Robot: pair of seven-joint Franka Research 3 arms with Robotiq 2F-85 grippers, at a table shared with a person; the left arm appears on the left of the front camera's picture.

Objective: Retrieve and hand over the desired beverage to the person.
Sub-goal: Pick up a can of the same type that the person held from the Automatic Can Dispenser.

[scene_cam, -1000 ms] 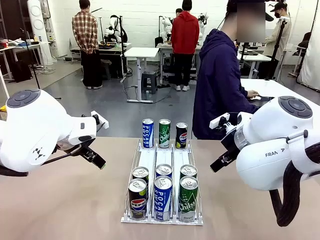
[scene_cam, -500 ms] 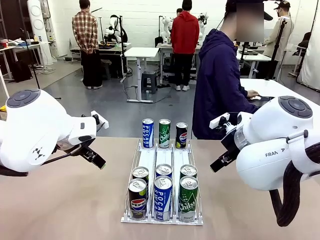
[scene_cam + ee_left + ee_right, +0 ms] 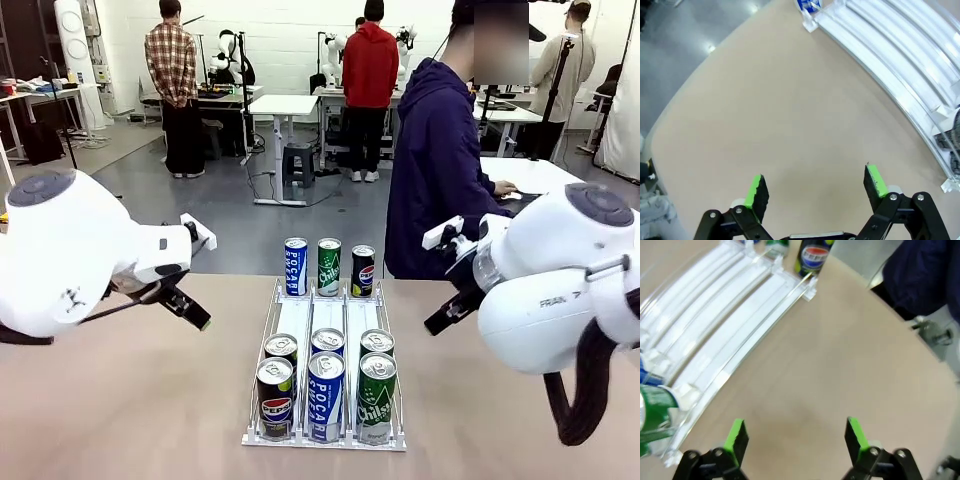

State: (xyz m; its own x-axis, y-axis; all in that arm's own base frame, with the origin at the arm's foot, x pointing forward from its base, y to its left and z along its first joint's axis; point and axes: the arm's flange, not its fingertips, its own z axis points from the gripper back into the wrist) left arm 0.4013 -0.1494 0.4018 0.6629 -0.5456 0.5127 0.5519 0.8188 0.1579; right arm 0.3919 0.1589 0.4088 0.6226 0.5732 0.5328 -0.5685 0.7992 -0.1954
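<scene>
Nine cans reading Pepsi, Pocari, Chilsung stand in the rack; both jaws gape empty.

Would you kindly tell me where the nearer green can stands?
Front view: the nearer green can stands at the near right end of the rack, beside a blue can.

Left arm: white glossy rounded shells; grey round cap on joint; small black mark on shell; thin black cable beneath; white bracket at wrist.
Right arm: same white shells; grey disc on joint; grey lettering, partly readable; thick black hose looping below.
Left jaws: black linkage fingers, silver pivot screws, bright green pads, one pad edge ragged.
Right jaws: black link fingers, green pad faces.
</scene>
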